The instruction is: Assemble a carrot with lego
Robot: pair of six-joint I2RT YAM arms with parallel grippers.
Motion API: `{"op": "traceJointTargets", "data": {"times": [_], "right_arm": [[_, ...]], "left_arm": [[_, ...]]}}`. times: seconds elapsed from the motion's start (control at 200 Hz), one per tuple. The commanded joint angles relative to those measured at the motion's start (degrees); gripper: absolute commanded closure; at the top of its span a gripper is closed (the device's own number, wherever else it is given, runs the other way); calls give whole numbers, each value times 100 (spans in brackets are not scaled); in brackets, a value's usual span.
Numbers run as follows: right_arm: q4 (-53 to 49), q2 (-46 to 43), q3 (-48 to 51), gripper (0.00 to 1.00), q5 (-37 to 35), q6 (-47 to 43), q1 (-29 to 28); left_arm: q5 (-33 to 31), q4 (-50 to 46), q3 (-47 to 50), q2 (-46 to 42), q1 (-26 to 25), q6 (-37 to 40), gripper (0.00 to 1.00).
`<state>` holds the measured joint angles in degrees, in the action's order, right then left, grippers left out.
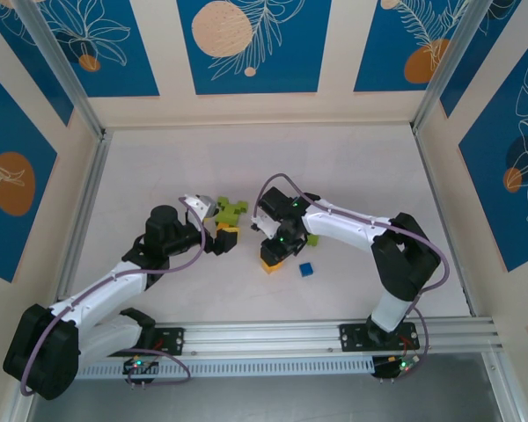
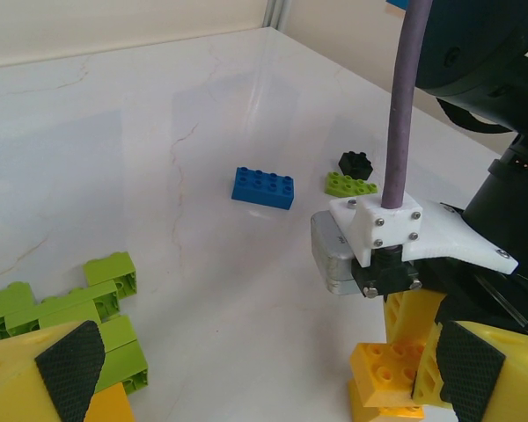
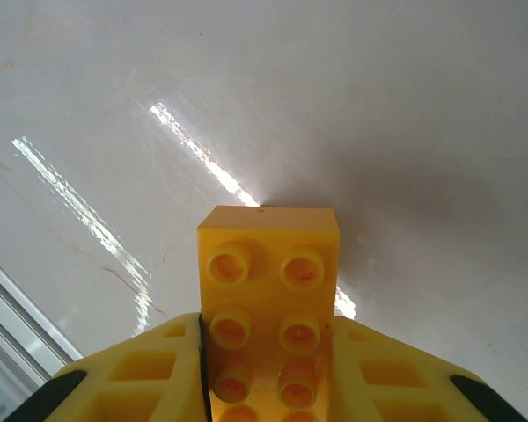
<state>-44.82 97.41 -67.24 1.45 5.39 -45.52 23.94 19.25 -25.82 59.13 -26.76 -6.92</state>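
Left wrist view gives the key relation: right gripper [image 2: 405,294] hangs fingers-down, narrowed onto an orange brick [image 2: 412,321] whose long axis runs roughly level, across the fingers. Directly below sits a second orange brick [image 2: 383,374], studs up, on the table [image 2: 158,132]. Whether the two touch, can't tell; the join is hidden.

Judgement: the next move is a short straight drop, so any skew btwn the held brick and the lower studs matters most.

Right wrist view: same orange brick [image 3: 268,290] clamped btwn yellow fingers [image 3: 141,374]. Two rows of round studs face the cam, and the free end juts out over the glossy white top.

Left gripper [image 2: 268,360] gapes fully wide and holds nothing. One of its black cross-hatched pads [image 2: 70,356] sits by the lime green bricks [image 2: 70,303]; the other is just beside the lower orange brick. So it's close enough to brace, but the right arm has the part.

Other lego: blue brick [image 2: 262,188] lies flat further out. Beyond it are a small green plate [image 2: 352,185] and a black piece [image 2: 355,163], close together. All hard, shiny moulded plastic. The table is smooth, marble-look, prob. slippery.
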Motion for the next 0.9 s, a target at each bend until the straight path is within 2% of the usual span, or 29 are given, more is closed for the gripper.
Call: {"op": "traceJointTargets", "data": {"times": [0.0,0.3,0.895], "right_arm": [[-196,-165,115,69,4,50,-59],[-20,-64,185,69,-56,270,-132],[54,309,434,69,-765,1015,-420]], "left_arm": [[147,141,-138,47,7,68,1],[154,137,-141,46,13,67,1],[158,150,-134,57,10,65,1]]}}
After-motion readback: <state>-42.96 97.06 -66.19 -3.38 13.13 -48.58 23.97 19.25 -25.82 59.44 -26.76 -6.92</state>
